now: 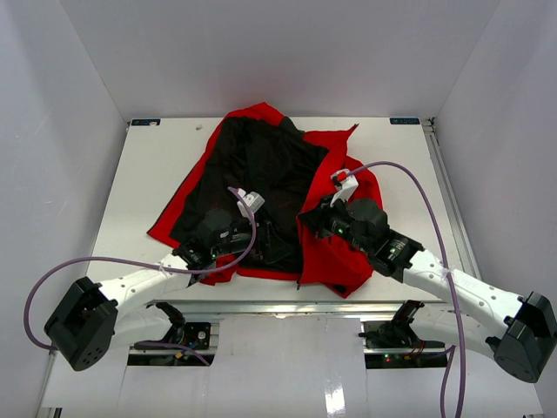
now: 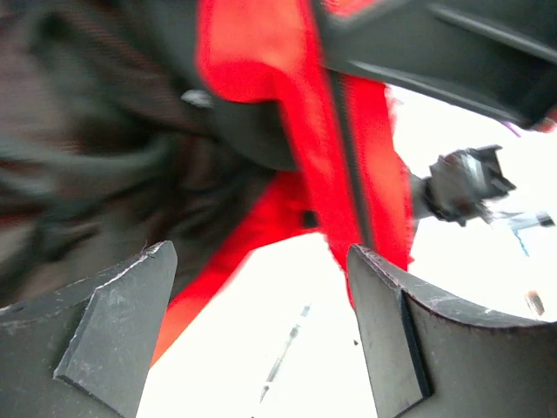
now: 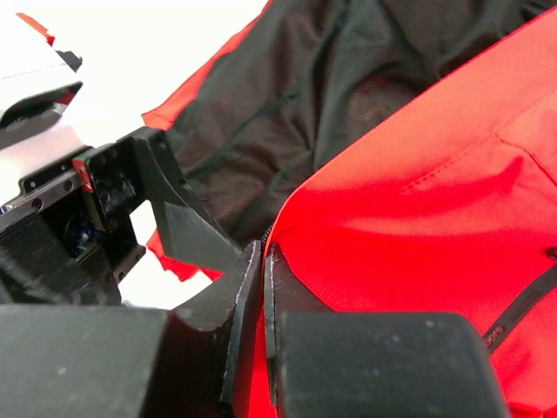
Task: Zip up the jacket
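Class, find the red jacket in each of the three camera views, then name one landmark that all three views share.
Top external: the jacket lies spread open in the middle of the picture.
Left wrist: it is a blurred red band running from top centre down to the right.
Right wrist: its red panel fills the right half.
Shared landmark: the black lining, dark at left and at top centre.

Jacket (image 1: 335, 252) – matt red cloth, blk lining (image 1: 261, 157); table (image 1: 148, 165) – smooth white.
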